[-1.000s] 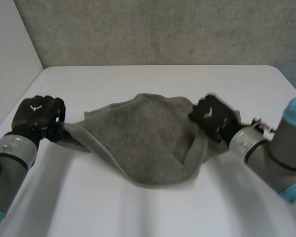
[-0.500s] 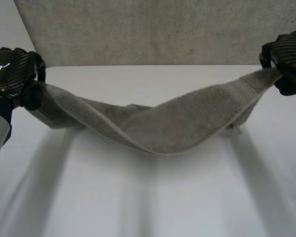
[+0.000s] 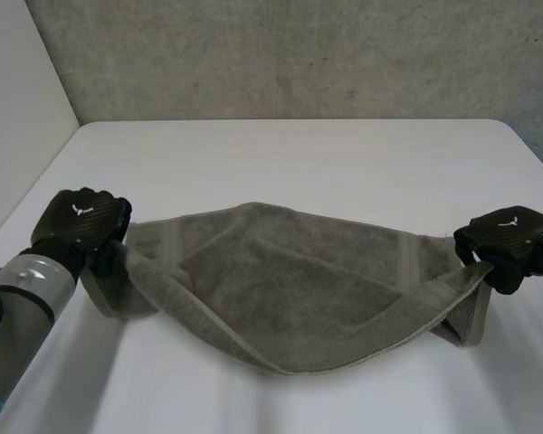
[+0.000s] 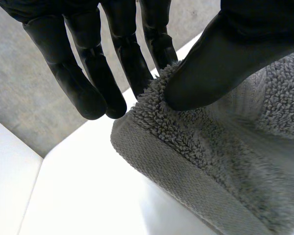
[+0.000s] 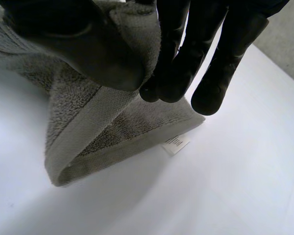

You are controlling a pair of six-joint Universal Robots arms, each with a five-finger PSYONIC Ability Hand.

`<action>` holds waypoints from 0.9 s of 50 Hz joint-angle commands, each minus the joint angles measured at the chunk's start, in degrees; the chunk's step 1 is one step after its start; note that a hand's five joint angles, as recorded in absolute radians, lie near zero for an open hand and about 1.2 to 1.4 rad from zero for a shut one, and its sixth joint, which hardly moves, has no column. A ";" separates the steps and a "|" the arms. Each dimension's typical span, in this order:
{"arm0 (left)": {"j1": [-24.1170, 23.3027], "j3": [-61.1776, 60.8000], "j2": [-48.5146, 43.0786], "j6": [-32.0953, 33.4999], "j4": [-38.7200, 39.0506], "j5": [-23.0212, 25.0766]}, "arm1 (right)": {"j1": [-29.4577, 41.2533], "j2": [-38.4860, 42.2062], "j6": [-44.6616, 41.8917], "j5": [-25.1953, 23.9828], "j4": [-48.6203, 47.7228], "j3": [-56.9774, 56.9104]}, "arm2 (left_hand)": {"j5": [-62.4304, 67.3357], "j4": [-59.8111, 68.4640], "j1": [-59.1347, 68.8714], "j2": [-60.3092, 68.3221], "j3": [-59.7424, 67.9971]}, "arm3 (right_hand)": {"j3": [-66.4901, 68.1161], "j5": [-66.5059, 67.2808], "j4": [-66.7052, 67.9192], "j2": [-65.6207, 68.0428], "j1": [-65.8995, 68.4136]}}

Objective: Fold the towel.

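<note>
Evidently the step in hand is stretching the towel out between the hands before any fold. The grey terry-cloth towel [image 3: 290, 289] hangs between the hands, its middle sagging onto the white table [image 3: 299, 154] towards the near side. Next, I judge, both hands should lift the towel and pull it taut, so that it hangs open. The left hand [image 3: 80, 221] pinches the towel's left corner between thumb and nearly straight fingers. The right hand [image 3: 507, 240] pinches the right end likewise.
</note>
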 commanded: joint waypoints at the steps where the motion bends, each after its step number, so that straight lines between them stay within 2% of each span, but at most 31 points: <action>1: -0.36 8.39 -9.48 -0.36 2.52 -0.23 | 0.28 8.79 7.18 -0.23 -1.01 -8.02 | -15.44 -7.37 -2.49 -6.12 -8.76 | 3.19 3.22 3.09 4.21 3.43; 9: -0.81 19.82 -19.15 -0.89 3.76 -0.58 | 1.42 14.68 14.21 1.52 -6.81 -13.03 | -15.44 -7.37 -2.49 -6.12 -8.76 | 3.19 3.22 3.09 4.21 3.43; 11: -0.81 22.01 -21.00 -0.89 3.67 -0.75 | 1.51 15.64 15.70 4.67 -9.44 -13.38 | -15.44 -7.37 -2.49 -6.12 -8.76 | 3.19 3.22 3.09 4.21 3.43; 16: -0.81 27.66 -25.76 -0.71 3.67 -0.84 | 1.86 16.09 16.23 8.02 -13.83 -13.30 | -15.44 -7.37 -2.49 -6.12 -8.76 | 3.19 3.22 3.09 4.21 3.43; 25: -1.77 33.72 -29.10 -0.62 3.49 -0.93 | 2.21 15.82 19.13 8.20 -17.27 -13.65 | -15.44 -7.37 -2.49 -6.12 -8.76 | 3.19 3.22 3.09 4.21 3.43; 29: -2.04 36.36 -29.10 -0.62 3.58 -1.02 | 2.82 15.47 19.74 8.64 -19.47 -18.20 | -15.44 -7.37 -2.49 -6.12 -8.76 | 3.19 3.22 3.09 4.21 3.43; 33: -2.47 43.46 -28.23 -1.32 3.32 -1.54 | 4.76 15.38 20.80 8.82 -20.00 -24.99 | -15.44 -7.37 -2.49 -6.12 -8.76 | 3.19 3.22 3.09 4.21 3.43; 36: -4.83 47.24 -25.52 -3.42 3.49 -3.03 | 5.99 14.33 23.17 10.05 -22.02 -31.40 | -15.44 -7.37 -2.49 -6.12 -8.76 | 3.19 3.22 3.09 4.21 3.43; 38: -5.64 48.14 -22.51 -5.19 3.76 -3.57 | 6.17 10.49 25.97 11.80 -26.65 -34.47 | -15.44 -7.37 -2.49 -6.12 -8.76 | 3.19 3.22 3.09 4.21 3.43; 39: -6.16 48.31 -18.86 -7.11 4.19 -3.92 | 6.17 10.46 25.99 11.81 -26.68 -34.48 | -15.44 -7.37 -2.49 -6.12 -8.76 | 3.19 3.22 3.09 4.21 3.43; 41: -6.08 48.05 -15.34 -9.48 5.16 -3.92 | 5.99 4.17 29.22 12.94 -31.84 -33.87 | -15.44 -7.37 -2.49 -6.12 -8.76 | 3.19 3.22 3.09 4.21 3.43; 43: -6.17 47.17 -11.88 -12.05 6.66 -4.01 | 6.08 2.05 30.54 12.69 -33.26 -32.91 | -15.44 -7.37 -2.49 -6.12 -8.76 | 3.19 3.22 3.09 4.21 3.43; 45: -5.90 42.28 -6.19 -17.30 9.63 -3.31 | 6.08 1.50 30.82 12.25 -33.01 -31.77 | -15.44 -7.37 -2.49 -6.12 -8.76 | 3.19 3.22 3.09 4.21 3.43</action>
